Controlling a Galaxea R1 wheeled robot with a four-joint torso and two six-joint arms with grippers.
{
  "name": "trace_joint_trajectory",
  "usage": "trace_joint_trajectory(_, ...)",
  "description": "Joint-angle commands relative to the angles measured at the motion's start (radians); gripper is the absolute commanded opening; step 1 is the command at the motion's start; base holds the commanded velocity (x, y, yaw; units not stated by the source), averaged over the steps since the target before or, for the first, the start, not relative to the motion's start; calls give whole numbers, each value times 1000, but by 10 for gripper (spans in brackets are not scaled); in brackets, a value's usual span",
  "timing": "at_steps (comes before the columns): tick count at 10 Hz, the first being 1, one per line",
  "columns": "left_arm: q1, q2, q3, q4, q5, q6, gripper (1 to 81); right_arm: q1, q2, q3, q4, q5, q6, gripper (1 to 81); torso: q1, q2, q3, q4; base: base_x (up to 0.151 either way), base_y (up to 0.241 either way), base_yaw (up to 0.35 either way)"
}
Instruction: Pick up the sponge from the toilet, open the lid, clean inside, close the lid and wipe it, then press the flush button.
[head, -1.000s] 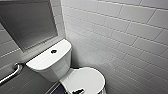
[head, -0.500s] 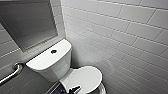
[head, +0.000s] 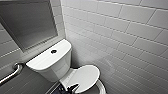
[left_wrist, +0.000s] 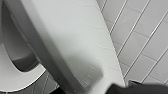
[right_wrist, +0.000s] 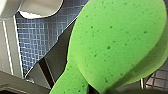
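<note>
Toilet (head: 50, 65), lid (left_wrist: 75, 42) tilted part-open above the bowl — step judged: opening. Left gripper (head: 70, 88) at the lid's front edge; its grip cannot be told. Sponge (right_wrist: 117, 42) off the toilet, clamped in the right gripper (right_wrist: 92, 89). Advice: follow the hinge arc toward the tank — keep the sponge clear.

One toilet (head: 50, 63), one flush button (head: 53, 51), one sponge (right_wrist: 115, 42), one grab rail (head: 11, 73), one framed wall panel (head: 27, 22).
</note>
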Motion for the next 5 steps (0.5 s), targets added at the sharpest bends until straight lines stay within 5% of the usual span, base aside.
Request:
trace_joint_trajectory(1, -138, -63, -20, -34, -51, 18, 811, 9, -51, 30, -6, -63, 0, 10, 0, 0, 0, 0, 0, 0, 0)
trace_joint_trajectory(5, -143, -97, -37, -31, -50, 18, 811, 11, -47, 30, -6, -65, 0, 10, 0, 0, 65, 0, 0, 0, 0)
